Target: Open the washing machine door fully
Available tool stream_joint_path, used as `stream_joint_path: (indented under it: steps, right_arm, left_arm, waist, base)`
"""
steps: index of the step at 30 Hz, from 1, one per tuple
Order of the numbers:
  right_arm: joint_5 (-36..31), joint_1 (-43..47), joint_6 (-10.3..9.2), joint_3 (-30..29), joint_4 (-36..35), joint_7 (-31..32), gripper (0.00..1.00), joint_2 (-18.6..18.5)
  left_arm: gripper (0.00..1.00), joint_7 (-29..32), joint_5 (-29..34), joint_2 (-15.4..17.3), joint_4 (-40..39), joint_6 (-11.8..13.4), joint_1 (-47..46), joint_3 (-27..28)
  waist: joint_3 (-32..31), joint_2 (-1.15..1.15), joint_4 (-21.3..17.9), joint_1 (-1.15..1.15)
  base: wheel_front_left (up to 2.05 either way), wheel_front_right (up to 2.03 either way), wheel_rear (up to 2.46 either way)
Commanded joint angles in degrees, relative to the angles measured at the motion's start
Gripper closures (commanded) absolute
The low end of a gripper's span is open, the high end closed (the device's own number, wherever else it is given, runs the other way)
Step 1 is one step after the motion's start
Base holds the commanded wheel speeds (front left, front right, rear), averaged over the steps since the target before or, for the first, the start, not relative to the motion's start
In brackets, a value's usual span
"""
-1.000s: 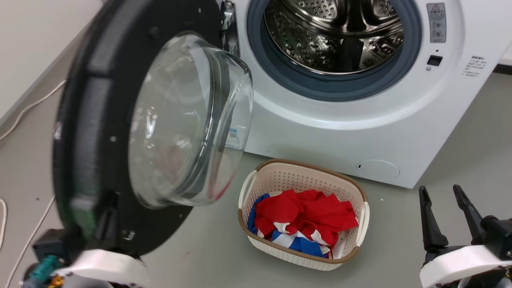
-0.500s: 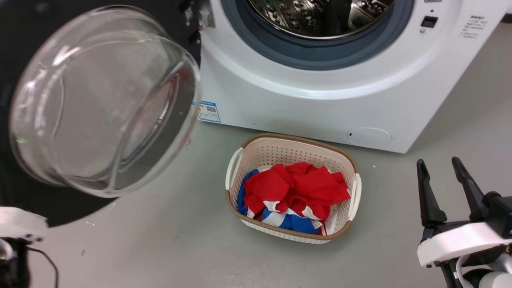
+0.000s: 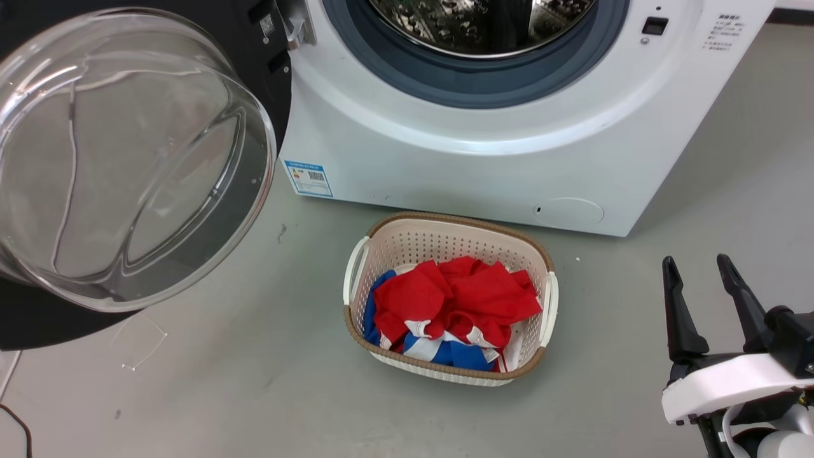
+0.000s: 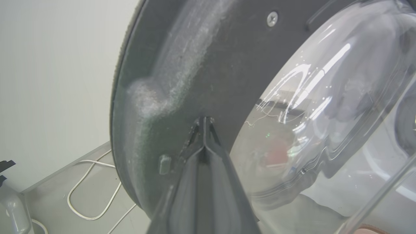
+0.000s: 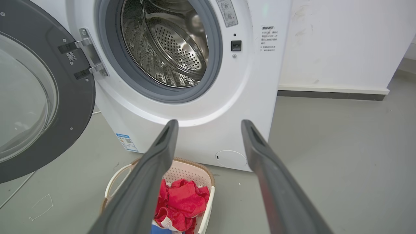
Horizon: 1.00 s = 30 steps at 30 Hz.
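Note:
The washing machine door, a black ring around a clear glass bowl, stands swung wide to the left of the white washing machine. Its steel drum and grey gasket lie exposed. In the left wrist view my left gripper is shut, both fingertips together against the door's black inner face beside the glass bowl. My right gripper hangs open at the lower right, away from the machine. The right wrist view looks between its spread fingers at the machine's white front and a basket of clothes.
A cream laundry basket holding red, white and blue clothes sits on the grey floor just before the machine. White cables lie on the floor by the left wall. A white wall stands to the machine's right.
The door has swung further left, away from the drum opening. The head camera has shifted, and my left forearm has left its picture. The right gripper stays open in place.

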Motion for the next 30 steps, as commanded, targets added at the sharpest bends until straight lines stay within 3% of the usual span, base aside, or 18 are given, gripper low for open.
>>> stream_joint_path:
  steps: [1, 7, 15, 24, 30]
  right_arm:
    - [0.2, -0.1, -0.01, -0.1, 0.3, -0.4, 0.00, 0.1]
    - [0.9, 1.9, -0.01, -0.1, 1.7, -0.9, 0.00, 0.1]
    - [0.6, 5.0, -0.01, 0.9, 2.8, -1.0, 0.00, 0.1]
    - [0.2, 5.4, -0.01, 2.0, 2.4, -0.5, 0.00, 0.1]
    - [-0.5, 4.9, -0.01, 3.5, 2.4, 0.0, 0.00, 0.1]
  left_arm:
    - [1.00, -0.8, 0.5, 0.3, 0.6, -0.1, -0.6, -0.2]
    - [1.00, -2.8, 2.5, -2.3, -1.9, 0.4, 3.6, -2.5]
    - [1.00, -2.9, 5.4, -8.9, -12.4, 1.8, 12.6, -8.7]
    - [1.00, -2.4, 12.0, -13.9, -22.8, 2.4, 15.5, -19.6]
    - [1.00, -1.3, 13.2, -16.1, -23.1, 1.7, 14.4, -24.2]
  waist:
    - [-1.0, 0.00, -0.1, -0.01]
    - [-5.0, 0.00, -0.2, -0.01]
    - [-10.5, 0.00, -1.1, -0.01]
    - [-11.3, 0.00, -4.7, -0.01]
    - [-11.1, 0.00, -7.6, -0.01]
  base:
    - [0.00, 0.00, 0.00]
    - [0.00, 0.00, 0.00]
    - [0.00, 0.00, 0.00]
    - [0.00, 0.00, 0.00]
    - [0.00, 0.00, 0.00]
